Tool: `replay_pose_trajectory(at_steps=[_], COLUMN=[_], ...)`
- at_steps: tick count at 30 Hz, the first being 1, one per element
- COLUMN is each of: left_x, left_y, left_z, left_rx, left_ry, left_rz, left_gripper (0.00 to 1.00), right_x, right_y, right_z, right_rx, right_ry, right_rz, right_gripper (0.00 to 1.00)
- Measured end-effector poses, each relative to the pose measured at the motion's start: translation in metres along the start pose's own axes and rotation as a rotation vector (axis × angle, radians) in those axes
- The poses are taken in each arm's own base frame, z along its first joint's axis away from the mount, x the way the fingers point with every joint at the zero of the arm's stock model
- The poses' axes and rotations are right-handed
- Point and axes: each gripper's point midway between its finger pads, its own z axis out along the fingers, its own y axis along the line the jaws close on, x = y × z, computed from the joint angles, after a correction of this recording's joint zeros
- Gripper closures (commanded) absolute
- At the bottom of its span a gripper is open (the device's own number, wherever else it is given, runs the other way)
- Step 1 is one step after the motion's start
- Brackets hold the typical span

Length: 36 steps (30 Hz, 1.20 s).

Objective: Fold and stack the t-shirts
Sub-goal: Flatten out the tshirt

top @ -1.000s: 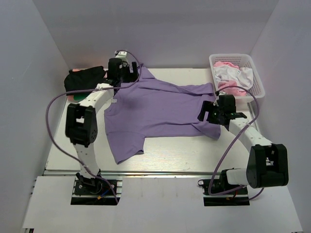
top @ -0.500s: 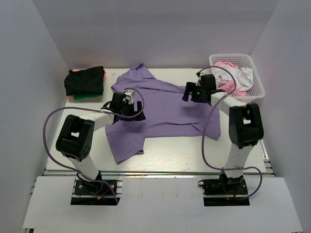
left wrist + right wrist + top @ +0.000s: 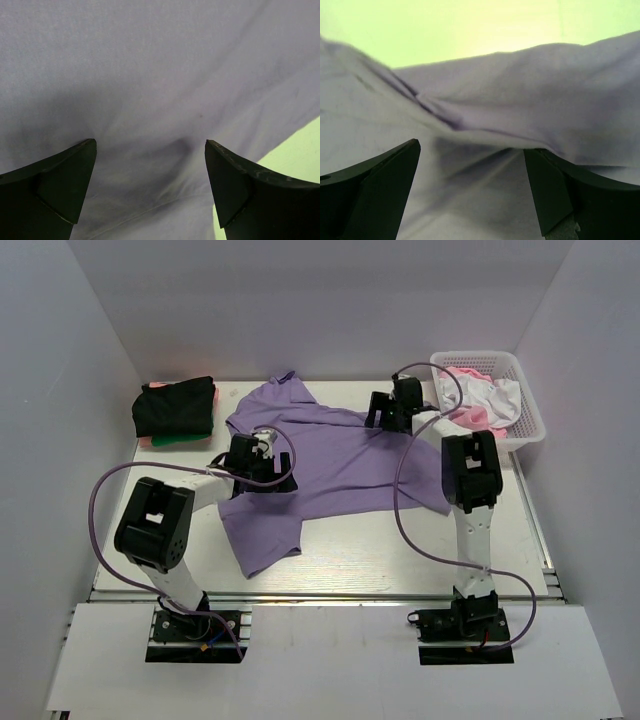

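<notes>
The lavender-purple t-shirt point(image 3: 335, 460) lies spread flat across the middle of the table. My left gripper point(image 3: 262, 478) hovers low over its left part, open, and lavender cloth point(image 3: 150, 75) fills the left wrist view between the two black fingers point(image 3: 55, 185). My right gripper point(image 3: 379, 412) is over the shirt's far edge, open, with a raised fold of cloth point(image 3: 445, 117) just ahead of its fingers point(image 3: 380, 190). Neither gripper holds anything. A folded black t-shirt point(image 3: 177, 405) sits on green and pink ones at the far left.
The white lattice basket point(image 3: 530, 422) at the far right holds crumpled pink and white clothes point(image 3: 478, 395). Bare table shows at the right of the left wrist view point(image 3: 300, 150) and along the top of the right wrist view point(image 3: 470, 30). White walls enclose three sides.
The left gripper came from the shirt's far-left corner to its left middle. The right gripper swung from the near-right sleeve to the far edge beside the basket. Both stayed open.
</notes>
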Motion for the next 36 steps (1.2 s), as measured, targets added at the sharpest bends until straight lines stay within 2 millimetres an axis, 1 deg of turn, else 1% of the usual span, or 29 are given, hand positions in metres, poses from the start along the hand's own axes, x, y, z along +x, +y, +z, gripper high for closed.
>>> replay_pose_trajectory(at_steps=[3,6,11,18,20,22,23,25,27,30,33,35,36], left_x=[0.001,0.002,0.003,0.004,0.004,0.005,0.006,0.007,0.012,0.021,0.032,0.029,0.024], left_y=[0.002,0.004,0.006,0.006,0.006,0.006,0.006,0.007,0.011,0.023,0.032,0.031,0.028], left_z=[0.000,-0.001,-0.001,-0.001,-0.001,-0.002,-0.003,-0.006,-0.011,-0.024,-0.038,-0.044,-0.046], left_rx=[-0.011,-0.016,-0.027,-0.024,-0.020,-0.019,-0.019,-0.024,-0.051,-0.134,-0.218,-0.223,-0.216], left_ry=[-0.002,-0.005,-0.006,-0.003,-0.004,-0.006,-0.005,0.001,0.015,0.045,0.081,0.074,0.059], left_rz=[0.000,0.006,0.011,0.018,0.022,0.028,0.033,0.043,0.044,0.010,-0.038,-0.048,-0.045], left_gripper=[0.00,0.00,0.00,0.00,0.00,0.00,0.00,0.00,0.00,0.00,0.00,0.00,0.00], right_x=[-0.020,-0.047,-0.083,-0.151,-0.161,-0.163,-0.164,-0.158,-0.149,-0.147,-0.158,-0.161,-0.160], right_y=[0.003,0.001,-0.002,-0.003,-0.003,-0.002,0.001,0.003,0.005,0.009,0.011,0.008,0.004], right_z=[0.015,0.031,0.050,0.075,0.078,0.077,0.073,0.064,0.047,0.008,-0.039,-0.062,-0.070], right_rx=[0.008,0.028,0.035,0.002,-0.004,-0.007,-0.009,-0.010,0.001,0.024,0.070,0.106,0.126], right_ry=[-0.046,-0.115,-0.260,-0.594,-0.659,-0.669,-0.668,-0.631,-0.562,-0.483,-0.447,-0.428,-0.412], right_rz=[0.026,0.050,0.092,0.108,0.082,0.042,0.014,-0.043,-0.119,-0.254,-0.429,-0.534,-0.585], right_gripper=[0.10,0.10,0.10,0.10,0.10,0.10,0.10,0.10,0.10,0.10,0.10,0.10,0.10])
